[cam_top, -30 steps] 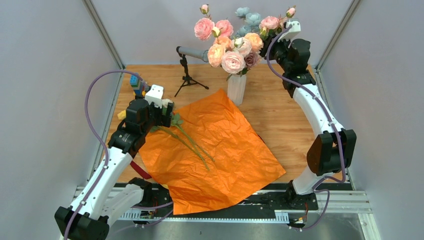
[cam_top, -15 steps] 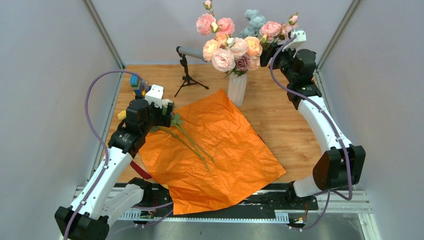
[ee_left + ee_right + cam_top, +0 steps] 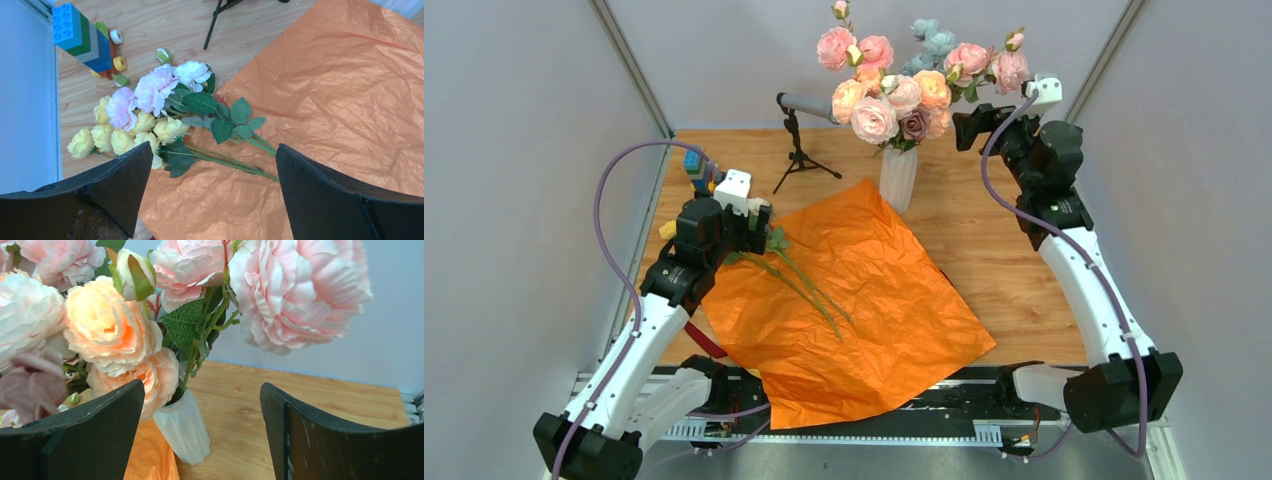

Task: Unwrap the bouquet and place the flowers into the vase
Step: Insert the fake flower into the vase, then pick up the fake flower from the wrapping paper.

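**Roses [image 3: 894, 85] in vase [image 3: 897, 178], some on orange paper [image 3: 884, 290]**

The vase stands far-centre on the desk [image 3: 999, 235], holding roses. The right end effector [image 3: 202, 395] is spread beside them. The left end effector [image 3: 214, 152], spread, hovers over loose flowers [image 3: 150, 112] at the orange paper's left edge.

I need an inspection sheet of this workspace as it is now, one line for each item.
Surface: wooden table, partly covered by the flat orange paper.
Job's things: vase upright behind the paper, holding most flowers; a few loose flowers lie across the paper's left edge.
Clutter: microphone stand, toy blocks, dark red ribbon.
Grippers: left gripper open above the loose flowers; right gripper open beside the vase's flowers, holding nothing.
Cables: purple cables loop along each arm, not snagged.
Surroundings: grey walls; metal rail in front.
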You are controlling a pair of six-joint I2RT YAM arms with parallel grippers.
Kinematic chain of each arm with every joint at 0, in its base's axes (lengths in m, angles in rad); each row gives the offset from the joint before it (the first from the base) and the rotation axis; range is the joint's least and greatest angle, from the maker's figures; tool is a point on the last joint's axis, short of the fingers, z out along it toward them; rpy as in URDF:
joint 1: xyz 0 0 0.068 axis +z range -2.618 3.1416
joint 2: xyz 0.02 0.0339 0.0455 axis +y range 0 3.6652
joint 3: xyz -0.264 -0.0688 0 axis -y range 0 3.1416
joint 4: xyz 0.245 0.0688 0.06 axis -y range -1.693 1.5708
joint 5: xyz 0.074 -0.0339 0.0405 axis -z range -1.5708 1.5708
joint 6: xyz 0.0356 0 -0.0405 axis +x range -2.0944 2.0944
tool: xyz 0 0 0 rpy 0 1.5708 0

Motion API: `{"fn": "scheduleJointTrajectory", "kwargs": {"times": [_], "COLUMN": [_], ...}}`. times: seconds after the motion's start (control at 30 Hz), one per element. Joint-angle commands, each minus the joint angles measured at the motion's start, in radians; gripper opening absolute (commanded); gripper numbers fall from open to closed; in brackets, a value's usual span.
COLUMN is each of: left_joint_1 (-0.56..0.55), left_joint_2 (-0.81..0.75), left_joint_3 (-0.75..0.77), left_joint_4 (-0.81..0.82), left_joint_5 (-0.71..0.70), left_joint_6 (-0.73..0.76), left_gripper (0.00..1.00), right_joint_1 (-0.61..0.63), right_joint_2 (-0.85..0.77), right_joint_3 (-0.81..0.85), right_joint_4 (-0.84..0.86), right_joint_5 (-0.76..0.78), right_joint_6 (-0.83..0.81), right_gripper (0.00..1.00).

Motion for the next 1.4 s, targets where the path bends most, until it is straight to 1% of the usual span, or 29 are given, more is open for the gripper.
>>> {"fn": "scheduleJointTrajectory", "kwargs": {"times": [0.0,0.07,0.1,0.13,0.23,0.3,0.37,0.47,0.57,0.63,0.73,0.83,1.13,1.37], "left_joint_1": [0.003,0.004,0.006,0.011,0.020,0.022,0.024,0.029,0.029,0.029,0.029,0.029,0.029,0.029], "left_joint_2": [-0.002,0.012,0.023,0.033,0.062,0.074,0.073,0.071,0.085,0.108,0.153,0.193,0.286,0.353], "left_joint_3": [-0.004,0.003,0.007,0.012,0.027,0.029,0.002,-0.098,-0.205,-0.264,-0.316,-0.340,-0.360,-0.344], "left_joint_4": [0.042,0.029,0.017,0.009,-0.012,-0.016,0.012,0.130,0.283,0.374,0.472,0.513,0.517,0.526], "left_joint_5": [-0.005,-0.056,-0.067,-0.068,-0.063,-0.045,-0.013,0.034,0.058,0.056,0.040,0.020,-0.045,-0.035], "left_joint_6": [-0.014,-0.026,-0.025,-0.055,-0.107,-0.172,-0.259,-0.452,-0.649,-0.758,-0.853,-0.889,-0.902,-0.860], "left_gripper": [1.00,1.00,1.00,1.00,1.00,1.00,1.00,1.00,0.98,0.94,0.83,0.74,0.57,0.53], "right_joint_1": [0.006,0.005,0.006,0.005,0.006,0.007,0.008,0.008,0.007,0.008,0.007,0.007,0.008,0.007], "right_joint_2": [-0.115,-0.159,-0.181,-0.205,-0.286,-0.331,-0.369,-0.425,-0.467,-0.489,-0.510,-0.523,-0.539,-0.549], "right_joint_3": [-0.037,-0.051,-0.059,-0.067,-0.113,-0.156,-0.187,-0.242,-0.305,-0.343,-0.382,-0.408,-0.457,-0.469], "right_joint_4": [-0.035,-0.087,-0.106,-0.125,-0.156,-0.169,-0.198,-0.230,-0.248,-0.258,-0.259,-0.258,-0.258,-0.258], "right_joint_5": [0.036,0.024,0.010,-0.009,-0.081,-0.137,-0.170,-0.211,-0.230,-0.235,-0.257,-0.274,-0.293,-0.298], "right_joint_6": [-0.024,-0.009,0.006,0.022,0.092,0.127,0.150,0.173,0.180,0.180,0.184,0.187,0.191,0.198], "right_gripper": [0.87,0.86,0.85,0.84,0.81,0.80,0.79,0.77,0.77,0.77,0.77,0.77,0.77,0.77]}}
